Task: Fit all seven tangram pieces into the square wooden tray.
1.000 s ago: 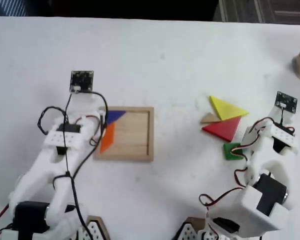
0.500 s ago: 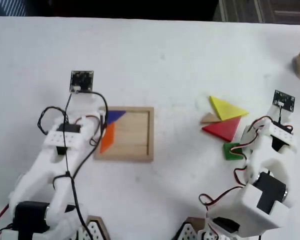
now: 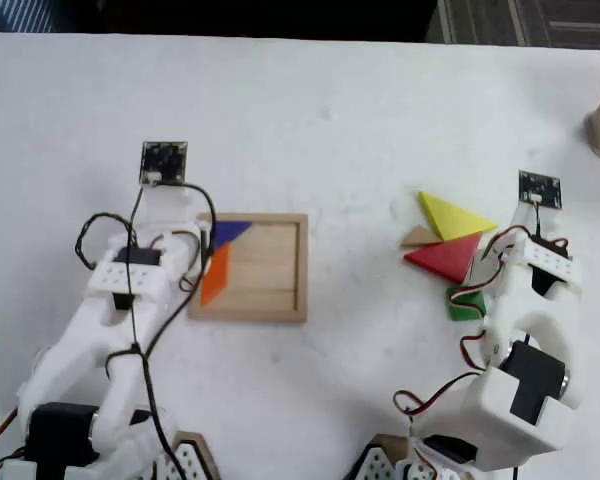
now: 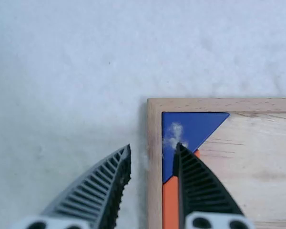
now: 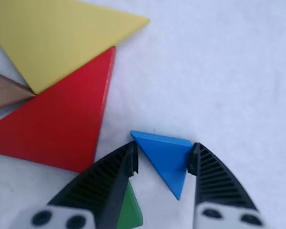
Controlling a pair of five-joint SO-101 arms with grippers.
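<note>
The left end effector (image 4: 152, 146) hangs open across the left rim of the wooden tray (image 3: 255, 312), which holds a blue piece (image 3: 230, 231) and an orange piece (image 3: 214, 275). Far right, the right end effector (image 5: 164, 145) stands open astride a small blue triangle (image 5: 167, 160). It should close squarely on the triangle's edges, clear of the green piece (image 5: 131, 210), before lifting.

You have the square wooden tray (image 3: 270, 306) lying flat, left of centre. Two pieces are in it: blue triangle (image 3: 230, 230) in the far-left corner, orange piece (image 3: 213, 276) along the left wall, touching it. Your other pieces lie flat on the table, right: yellow triangle (image 3: 452, 216) farthest, red triangle (image 3: 445, 258) touching its near edge, brown piece (image 3: 416, 237) at their left, green piece (image 3: 463, 304) nearest. Second blue triangle (image 5: 166, 157) lies just beside red and green.
</note>
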